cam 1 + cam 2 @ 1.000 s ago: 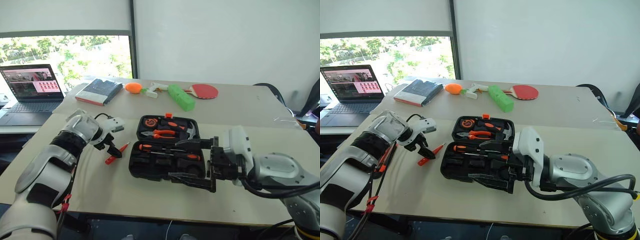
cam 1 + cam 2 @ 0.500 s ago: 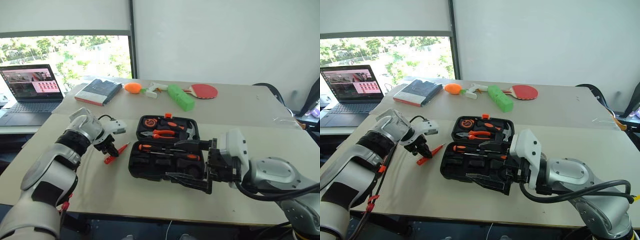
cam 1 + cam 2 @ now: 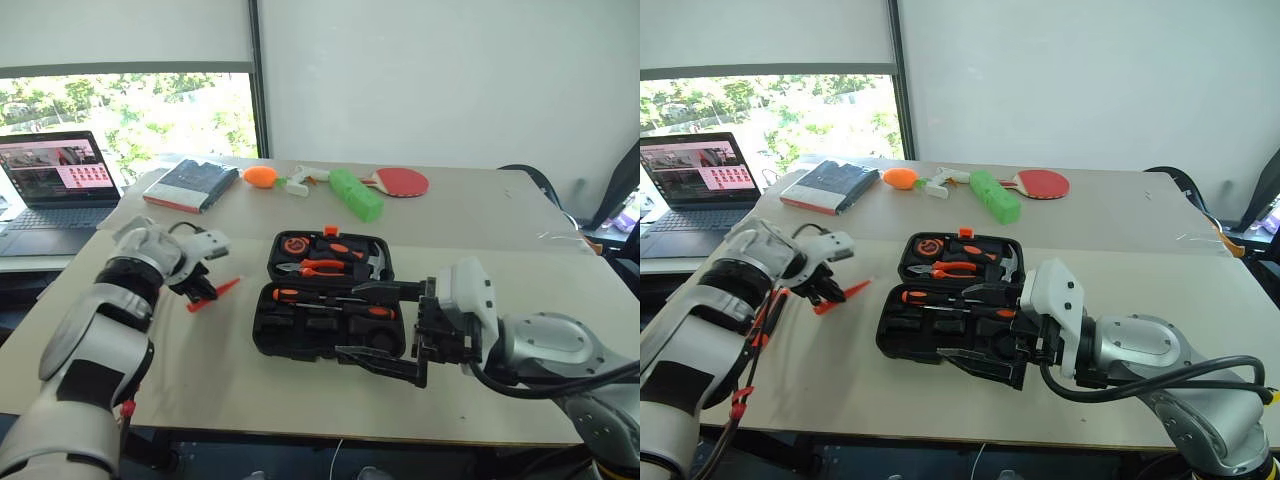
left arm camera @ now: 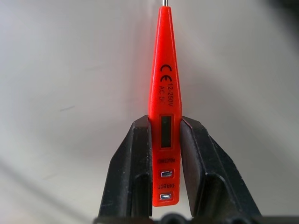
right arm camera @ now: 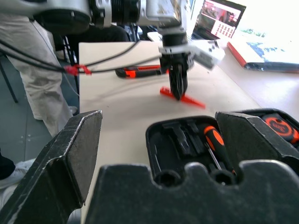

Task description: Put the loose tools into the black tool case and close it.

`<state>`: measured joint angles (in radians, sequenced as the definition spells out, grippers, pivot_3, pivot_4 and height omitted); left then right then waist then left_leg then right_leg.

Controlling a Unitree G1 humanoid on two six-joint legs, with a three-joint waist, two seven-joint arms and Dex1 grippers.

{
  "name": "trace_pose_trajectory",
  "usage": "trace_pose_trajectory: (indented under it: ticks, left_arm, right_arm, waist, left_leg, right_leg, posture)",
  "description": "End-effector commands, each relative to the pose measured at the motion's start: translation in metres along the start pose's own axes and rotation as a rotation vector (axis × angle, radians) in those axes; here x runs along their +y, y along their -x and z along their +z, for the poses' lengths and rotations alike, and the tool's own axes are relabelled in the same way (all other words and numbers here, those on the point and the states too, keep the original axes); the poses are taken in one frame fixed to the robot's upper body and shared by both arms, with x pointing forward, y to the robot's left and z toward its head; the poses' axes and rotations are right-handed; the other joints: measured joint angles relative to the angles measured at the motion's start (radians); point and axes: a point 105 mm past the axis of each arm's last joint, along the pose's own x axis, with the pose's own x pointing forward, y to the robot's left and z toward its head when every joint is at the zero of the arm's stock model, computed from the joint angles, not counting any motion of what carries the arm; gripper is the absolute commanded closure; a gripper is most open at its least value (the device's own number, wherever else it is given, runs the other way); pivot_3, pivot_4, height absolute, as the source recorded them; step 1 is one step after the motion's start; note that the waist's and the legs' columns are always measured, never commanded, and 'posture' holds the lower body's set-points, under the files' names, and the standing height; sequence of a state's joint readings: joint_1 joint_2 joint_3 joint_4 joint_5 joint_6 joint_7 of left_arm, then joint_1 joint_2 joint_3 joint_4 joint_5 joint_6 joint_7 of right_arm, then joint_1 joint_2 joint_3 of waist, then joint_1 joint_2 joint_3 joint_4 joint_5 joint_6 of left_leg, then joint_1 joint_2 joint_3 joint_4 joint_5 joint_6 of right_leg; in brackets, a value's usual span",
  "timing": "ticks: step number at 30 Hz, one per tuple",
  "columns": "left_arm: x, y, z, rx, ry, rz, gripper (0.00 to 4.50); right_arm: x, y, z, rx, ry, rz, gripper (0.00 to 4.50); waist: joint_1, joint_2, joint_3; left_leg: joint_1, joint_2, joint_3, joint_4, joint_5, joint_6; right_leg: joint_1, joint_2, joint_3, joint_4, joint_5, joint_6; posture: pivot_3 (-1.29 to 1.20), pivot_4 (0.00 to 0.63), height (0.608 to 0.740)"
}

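Observation:
The black tool case [image 3: 262, 338] lies open in the middle of the table, with pliers, a tape measure, a hammer and screwdrivers in its slots. Left of it, my left gripper [image 3: 202, 291] is shut on the small all-orange screwdriver [image 4: 164, 93] and holds it just above the table, its tip towards the case. My right gripper [image 3: 385, 326] hangs open over the case's near right corner, nothing between its fingers [image 5: 70, 154]. An orange-and-black tool [image 5: 140, 71] lies on the table beyond the left gripper.
At the table's far side lie a dark book [image 3: 195, 185], an orange object [image 3: 262, 176], a green cylinder [image 3: 355, 193] and a red paddle [image 3: 400, 182]. A laptop [image 3: 55, 185] stands on a desk at the left. A person's legs [image 5: 28, 70] stand by the table's near edge.
My left gripper has shut on the orange screwdriver and raised it off the table, drifting left. The right arm has kept still. The camera has shifted slightly.

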<state>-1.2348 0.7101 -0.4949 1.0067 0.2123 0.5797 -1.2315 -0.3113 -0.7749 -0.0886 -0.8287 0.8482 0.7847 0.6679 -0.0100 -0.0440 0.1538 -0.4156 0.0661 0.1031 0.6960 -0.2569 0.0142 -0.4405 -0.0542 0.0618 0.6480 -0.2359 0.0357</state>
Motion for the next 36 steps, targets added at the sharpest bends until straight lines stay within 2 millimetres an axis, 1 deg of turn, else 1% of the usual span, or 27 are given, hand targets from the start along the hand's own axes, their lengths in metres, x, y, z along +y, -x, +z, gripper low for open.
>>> trace_pose_trajectory:
  ticks: [1,2,3,4,6,8,9,11,14,17,21,27,36]
  left_arm:
    - [0.0,0.034,0.055,-0.24,-0.176,-0.009,4.09]
    - [-0.008,0.039,0.067,-0.284,-0.216,-0.052,4.09]
    - [-0.013,0.042,0.074,-0.306,-0.237,-0.082,4.09]
    - [-0.025,0.045,0.082,-0.326,-0.3,-0.144,4.09]
    - [-0.051,0.047,0.09,-0.315,-0.441,-0.268,4.09]
    - [-0.073,0.044,0.092,-0.283,-0.551,-0.352,4.09]
    - [-0.079,0.043,0.092,-0.275,-0.577,-0.369,4.09]
    - [-0.098,0.036,0.095,-0.261,-0.638,-0.417,4.09]
    - [-0.118,0.023,0.095,-0.214,-0.699,-0.466,4.09]
    - [-0.126,0.01,0.09,-0.148,-0.731,-0.472,4.09]
    - [-0.128,-0.002,0.082,-0.087,-0.785,-0.455,4.09]
    - [-0.134,-0.01,0.091,-0.108,-0.781,-0.456,4.09]
    - [-0.139,-0.023,0.096,-0.085,-0.775,-0.446,4.09]
  right_arm:
    - [-0.006,0.011,0.001,0.006,0.012,-0.035,0.0]
    - [-0.007,0.013,-0.001,0.015,0.006,-0.041,0.0]
    - [-0.008,0.015,-0.002,0.021,0.003,-0.045,0.0]
    - [-0.008,0.017,-0.004,0.031,-0.001,-0.049,0.0]
    - [-0.01,0.019,-0.007,0.043,-0.01,-0.061,0.0]
    - [-0.012,0.02,-0.008,0.05,-0.014,-0.074,0.0]
    - [-0.012,0.02,-0.009,0.052,-0.014,-0.077,0.0]
    - [-0.011,0.019,-0.01,0.053,-0.017,-0.081,0.0]
    - [-0.009,0.019,-0.011,0.055,-0.025,-0.093,0.0]
    - [-0.008,0.019,-0.013,0.06,-0.028,-0.108,0.0]
    - [-0.006,0.019,-0.015,0.061,-0.033,-0.127,0.0]
    - [-0.004,0.02,-0.015,0.06,-0.037,-0.144,0.0]
    - [-0.004,0.021,-0.015,0.058,-0.035,-0.152,0.0]
  waist:
    - [0.009,-0.001,0.0]
    - [0.014,-0.001,0.0]
    - [0.021,-0.001,0.0]
    - [0.023,-0.001,0.0]
    - [0.025,-0.001,0.0]
    - [0.023,-0.001,0.0]
    - [0.022,-0.001,0.0]
    - [0.017,-0.001,0.0]
    - [0.012,-0.001,0.0]
    - [0.012,-0.001,0.0]
    - [0.011,-0.001,0.0]
    - [0.018,0.0,0.0]
    - [0.021,0.0,0.0]
  left_leg:
    - [-0.001,0.0,0.0,0.0,0.0,0.0]
    - [-0.002,-0.001,0.0,0.0,0.0,0.0]
    - [-0.003,-0.001,0.0,0.001,-0.001,0.001]
    - [-0.005,-0.001,0.0,0.002,-0.001,0.002]
    - [-0.006,-0.001,0.0,0.004,-0.002,0.003]
    - [-0.006,-0.001,0.0,0.004,-0.002,0.003]
    - [-0.006,-0.001,0.0,0.004,-0.002,0.003]
    - [-0.006,-0.001,0.0,0.004,-0.002,0.003]
    - [-0.005,-0.001,-0.002,0.004,-0.002,0.003]
    - [-0.005,-0.001,-0.003,0.005,-0.002,0.003]
    - [-0.005,-0.001,-0.003,0.006,-0.002,0.003]
    - [-0.005,-0.002,-0.005,0.007,-0.002,0.003]
    - [-0.005,-0.002,-0.006,0.008,-0.002,0.003]
  right_leg:
    - [0.0,0.0,-0.001,-0.001,0.0,0.0]
    - [0.0,-0.001,-0.002,-0.001,0.0,0.001]
    - [0.0,-0.002,-0.002,-0.001,0.0,0.001]
    - [0.0,-0.002,-0.003,-0.002,0.0,0.001]
    - [0.0,-0.002,-0.003,-0.003,0.0,0.002]
    - [0.0,-0.003,-0.003,-0.003,0.0,0.002]
    - [0.0,-0.002,-0.003,-0.003,0.0,0.002]
    - [0.0,-0.002,-0.003,-0.002,0.0,0.002]
    - [0.0,-0.001,-0.002,-0.001,0.0,0.002]
    - [0.0,-0.001,-0.002,0.0,0.0,0.002]
    - [0.0,-0.001,-0.002,0.0,0.0,0.002]
    - [0.001,-0.001,-0.002,0.0,0.0,0.002]
    - [0.002,-0.001,-0.002,0.0,0.0,0.003]
  posture:
    - [0.0,0.15,0.736]
    - [0.0,0.15,0.736]
    - [0.0,0.15,0.736]
    - [0.0,0.15,0.736]
    - [0.0,0.15,0.736]
    - [0.0,0.15,0.736]
    - [0.0,0.15,0.736]
    - [0.0,0.15,0.736]
    - [0.0,0.15,0.736]
    - [0.0,0.15,0.736]
    - [0.0,0.15,0.736]
    - [0.0,0.15,0.736]
    - [0.0,0.15,0.736]
